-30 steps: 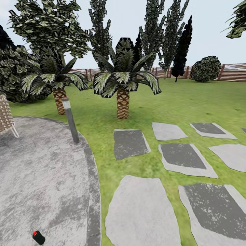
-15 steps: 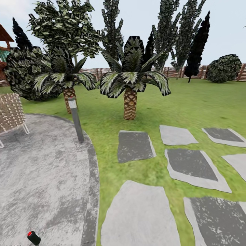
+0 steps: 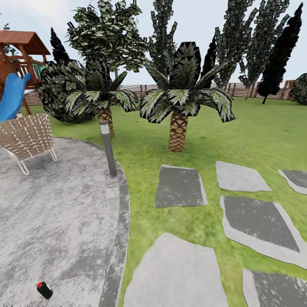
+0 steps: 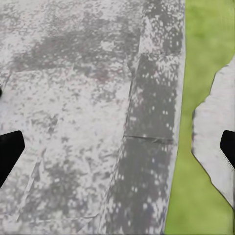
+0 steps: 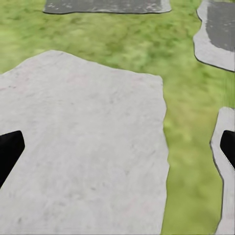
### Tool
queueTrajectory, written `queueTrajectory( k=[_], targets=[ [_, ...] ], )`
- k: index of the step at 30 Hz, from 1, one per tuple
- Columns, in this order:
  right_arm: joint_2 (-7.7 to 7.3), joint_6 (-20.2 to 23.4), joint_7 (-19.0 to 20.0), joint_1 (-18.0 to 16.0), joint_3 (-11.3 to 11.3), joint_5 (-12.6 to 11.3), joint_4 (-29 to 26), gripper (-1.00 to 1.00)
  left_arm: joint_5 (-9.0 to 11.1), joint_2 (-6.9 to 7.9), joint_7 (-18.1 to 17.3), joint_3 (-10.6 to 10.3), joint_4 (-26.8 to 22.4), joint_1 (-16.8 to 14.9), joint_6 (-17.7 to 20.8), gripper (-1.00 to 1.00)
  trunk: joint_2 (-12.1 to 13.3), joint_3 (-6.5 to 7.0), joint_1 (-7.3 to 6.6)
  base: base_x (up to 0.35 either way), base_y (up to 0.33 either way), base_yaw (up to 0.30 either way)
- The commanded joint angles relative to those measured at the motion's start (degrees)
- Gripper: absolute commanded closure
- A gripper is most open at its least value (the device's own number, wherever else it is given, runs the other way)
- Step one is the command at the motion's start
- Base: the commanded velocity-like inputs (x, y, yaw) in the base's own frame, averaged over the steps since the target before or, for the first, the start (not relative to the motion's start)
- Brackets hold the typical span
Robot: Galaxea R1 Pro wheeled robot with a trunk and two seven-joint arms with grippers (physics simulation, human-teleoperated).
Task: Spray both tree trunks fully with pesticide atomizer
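Fingers: both pairs (image 4: 117,149) (image 5: 117,149) spread, grasping nothing.
Atomizer (image 3: 44,290): lying on paving (image 3: 55,221), barely within sight.
Risk: I may lose sight of it, reaching blind.

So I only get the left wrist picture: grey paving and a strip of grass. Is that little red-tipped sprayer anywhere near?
Observer: Yes. In the head view the pesticide atomizer lies on the grey paving, close to the picture's lower left corner, with nothing touching it.
Operator: And the other arm's tool, is it holding anything?
Observer: No. In the right wrist view the right tool is open and empty, its fingers spread wide above a pale stepping stone set in the grass.
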Motion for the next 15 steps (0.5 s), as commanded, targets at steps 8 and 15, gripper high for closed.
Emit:
queueTrajectory(
  k=[8, 15],
  targets=[
    [0.00, 0.00, 0.00, 0.00, -0.02, 0.00, 0.02, -1.00, 0.00, 0.02, 0.00, 0.03, 0.04, -0.01, 0.01, -1.00, 0.00, 0.00, 0.00, 0.173, -0.233, 0.278],
    [0.00, 0.00, 0.00, 0.01, -0.06, 0.00, 0.01, -1.00, 0.00, 0.03, 0.00, 0.04, 0.05, 0.00, 0.01, -1.00, 0.00, 0.00, 0.00, 0.173, -0.233, 0.278]
  ],
)
